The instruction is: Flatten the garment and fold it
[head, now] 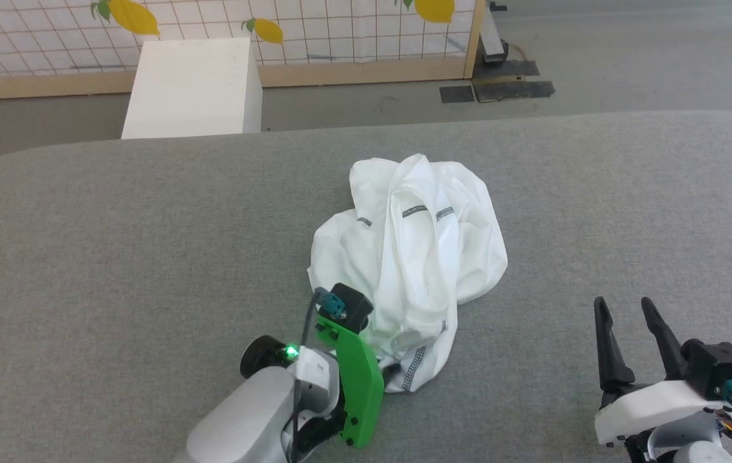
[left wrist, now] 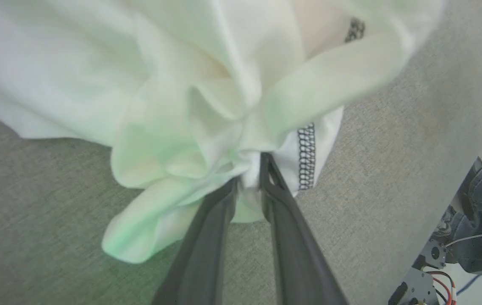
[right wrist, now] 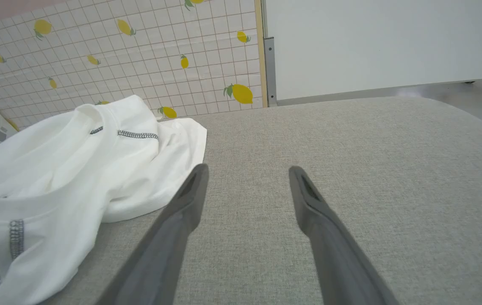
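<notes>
A broad table (head: 115, 257) topped with pale grey woven cloth, rounded at its far corners, carries a soft white fabric garment (head: 417, 257) with dark grey zigzag stitching along its hems. The garment lies crumpled in a heap a little right of the middle, folds piled over one another, one stitched hem at its near edge, grey cloth showing on every side of it

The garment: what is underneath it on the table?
The grey table surrounds the crumpled garment. Whatever lies beneath the heap is covered; the left gripper pinches a fold at its near edge.
</notes>
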`<state>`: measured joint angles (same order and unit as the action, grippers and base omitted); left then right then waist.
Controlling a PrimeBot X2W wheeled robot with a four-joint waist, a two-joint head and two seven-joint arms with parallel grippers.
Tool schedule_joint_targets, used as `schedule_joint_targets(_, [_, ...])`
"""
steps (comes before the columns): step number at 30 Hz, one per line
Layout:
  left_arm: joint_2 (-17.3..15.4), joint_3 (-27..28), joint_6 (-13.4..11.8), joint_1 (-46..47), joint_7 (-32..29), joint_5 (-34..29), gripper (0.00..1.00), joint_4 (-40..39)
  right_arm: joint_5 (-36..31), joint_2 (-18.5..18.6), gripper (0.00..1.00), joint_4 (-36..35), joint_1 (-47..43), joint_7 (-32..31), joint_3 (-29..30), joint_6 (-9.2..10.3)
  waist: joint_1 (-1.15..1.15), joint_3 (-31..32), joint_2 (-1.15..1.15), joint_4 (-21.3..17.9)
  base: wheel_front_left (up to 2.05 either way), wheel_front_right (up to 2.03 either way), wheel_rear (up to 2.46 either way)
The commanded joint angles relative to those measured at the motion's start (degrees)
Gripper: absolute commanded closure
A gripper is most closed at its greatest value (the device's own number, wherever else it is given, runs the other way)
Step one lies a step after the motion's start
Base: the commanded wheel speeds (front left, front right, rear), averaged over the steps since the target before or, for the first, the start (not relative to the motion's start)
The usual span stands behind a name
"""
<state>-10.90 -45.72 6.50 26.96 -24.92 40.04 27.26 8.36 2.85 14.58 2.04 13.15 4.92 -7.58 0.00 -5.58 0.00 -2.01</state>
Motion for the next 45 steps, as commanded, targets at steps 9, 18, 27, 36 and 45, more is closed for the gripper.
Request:
schedule_joint_targets(9, [-2.2, 12.2, -3.9, -1.7, 5.3, 9.1, 0.0, -8.4, 0.5, 0.0, 0.0, 1.0, -1.1, 0.6, 0.8, 0.09, 0.0, 3.1, 0.0, 2.3, 0.0, 0.0, 0.0])
schedule_joint_targets(18, [-7.1, 25.8, -9.9, -5.8, 22.6, 8.3, 0.0, -16.7, 0.7, 0.0, 0.0, 0.5, -1.9, -0.5, 1.0, 0.09, 0.0, 5.5, 0.0, 3.2, 0.0, 0.0, 0.0])
schedule_joint_targets(27, [-8.3, 28.6, -12.5, -16.9, 39.2, -1.3, 0.0, -18.4, 1.2, 0.0, 0.0, -0.7, -3.0, -3.0, 1.2, 0.09, 0.0, 6.5, 0.0, 3.7, 0.0, 0.0, 0.0])
schedule_joint_targets(36, [-2.0, 33.0, -13.5, -25.6, 39.9, -9.8, 0.0, -21.7, 3.0, 0.0, 0.0, -1.3, -1.3, -7.0, -0.2, 0.09, 0.0, 4.7, 0.0, 3.7, 0.0, 0.0, 0.0])
schedule_joint_targets(45, [3.4, 35.5, -10.7, -25.9, 39.9, -14.1, 0.0, -22.1, 1.7, 0.0, 0.0, -0.1, 11.6, -18.7, -4.3, 0.09, 0.0, -0.6, 0.0, 6.0, 0.0, 0.0, 0.0])
